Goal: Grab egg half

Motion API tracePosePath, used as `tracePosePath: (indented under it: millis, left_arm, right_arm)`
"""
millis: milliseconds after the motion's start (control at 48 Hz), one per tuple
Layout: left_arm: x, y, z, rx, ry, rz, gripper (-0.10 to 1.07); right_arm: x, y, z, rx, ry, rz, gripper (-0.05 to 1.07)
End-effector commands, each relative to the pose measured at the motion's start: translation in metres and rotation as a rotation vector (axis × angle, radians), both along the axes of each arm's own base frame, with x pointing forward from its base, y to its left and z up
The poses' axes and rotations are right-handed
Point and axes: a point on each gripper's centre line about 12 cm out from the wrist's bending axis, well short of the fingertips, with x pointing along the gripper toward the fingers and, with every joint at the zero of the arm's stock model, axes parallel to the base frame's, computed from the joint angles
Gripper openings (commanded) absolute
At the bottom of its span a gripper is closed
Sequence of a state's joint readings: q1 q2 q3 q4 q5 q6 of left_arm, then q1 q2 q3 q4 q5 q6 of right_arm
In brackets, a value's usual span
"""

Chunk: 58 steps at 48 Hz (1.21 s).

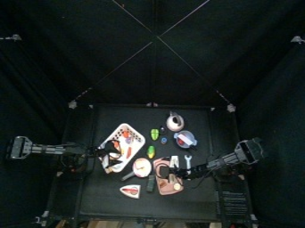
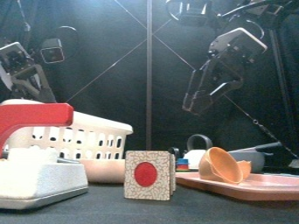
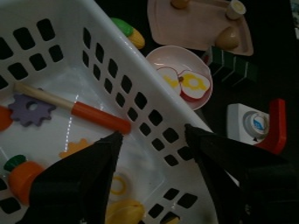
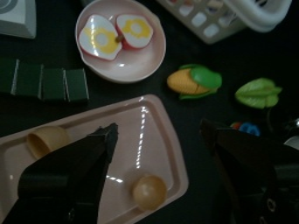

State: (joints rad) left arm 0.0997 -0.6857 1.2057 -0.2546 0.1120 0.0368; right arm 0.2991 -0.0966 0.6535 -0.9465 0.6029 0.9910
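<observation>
Two egg halves (image 4: 104,37) with yellow yolks lie in a pink bowl (image 4: 121,58), which sits between the white basket (image 1: 124,141) and the pink tray (image 4: 82,162). The bowl also shows in the top view (image 1: 144,166), and the egg halves show in the left wrist view (image 3: 191,83). My right gripper (image 4: 163,171) is open and empty, hanging above the pink tray, short of the bowl. My left gripper (image 3: 152,166) is open and empty over the basket's inside, near its wall on the bowl's side.
The basket (image 3: 70,105) holds a carrot and other toy foods. The tray carries tan pieces (image 4: 149,188) and a tan cup (image 2: 222,164). A yellow-green toy (image 4: 193,81), a green leaf (image 4: 260,91) and green blocks (image 4: 41,80) lie near the bowl. A red-dot card (image 2: 149,173) stands at the front.
</observation>
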Motion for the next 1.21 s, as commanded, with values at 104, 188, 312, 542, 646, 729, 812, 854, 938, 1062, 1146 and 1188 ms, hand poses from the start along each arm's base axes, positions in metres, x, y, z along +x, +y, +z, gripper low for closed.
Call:
tracePosePath:
  millis: [104, 188, 312, 542, 646, 729, 812, 854, 938, 1062, 1146, 1188]
  left_arm:
    - [0.01, -0.001, 0.018, 0.023, -0.078, -0.011, 0.94]
    - [0.015, -0.002, 0.026, 0.059, -0.136, -0.029, 0.94]
    - [0.022, -0.01, 0.042, 0.108, -0.277, -0.07, 0.94]
    - [0.031, -0.028, 0.06, 0.137, -0.473, -0.128, 0.94]
    - [0.034, -0.032, 0.06, 0.135, -0.494, -0.141, 0.94]
    - [0.035, -0.034, 0.055, 0.131, -0.479, -0.144, 0.94]
    - [0.036, -0.034, 0.052, 0.131, -0.466, -0.145, 0.94]
    - [0.037, -0.034, 0.05, 0.13, -0.46, -0.144, 0.94]
    - [0.038, -0.034, 0.049, 0.129, -0.459, -0.143, 0.94]
    - [0.039, -0.034, 0.048, 0.127, -0.452, -0.141, 0.94]
    - [0.039, -0.034, 0.048, 0.126, -0.452, -0.142, 0.94]
    - [0.038, -0.033, 0.047, 0.126, -0.451, -0.14, 0.94]
  right_arm:
    - [-0.025, 0.02, 0.01, 0.203, 0.03, -0.09, 1.04]
    - [-0.039, 0.034, 0.008, 0.234, 0.068, -0.085, 1.04]
    - [-0.061, 0.058, -0.003, 0.29, 0.127, -0.053, 1.04]
    - [-0.073, 0.076, -0.031, 0.378, 0.205, -0.04, 1.04]
    - [-0.072, 0.078, -0.038, 0.377, 0.215, -0.033, 1.04]
    - [-0.07, 0.08, -0.043, 0.377, 0.222, -0.03, 1.04]
    - [-0.069, 0.08, -0.048, 0.372, 0.232, -0.033, 1.04]
    - [-0.069, 0.08, -0.05, 0.369, 0.237, -0.031, 1.04]
    - [-0.067, 0.082, -0.055, 0.369, 0.239, -0.022, 1.04]
    - [-0.062, 0.081, -0.058, 0.361, 0.232, -0.011, 1.04]
    - [-0.059, 0.08, -0.061, 0.358, 0.227, -0.005, 1.04]
    - [-0.057, 0.079, -0.062, 0.36, 0.226, -0.01, 1.04]
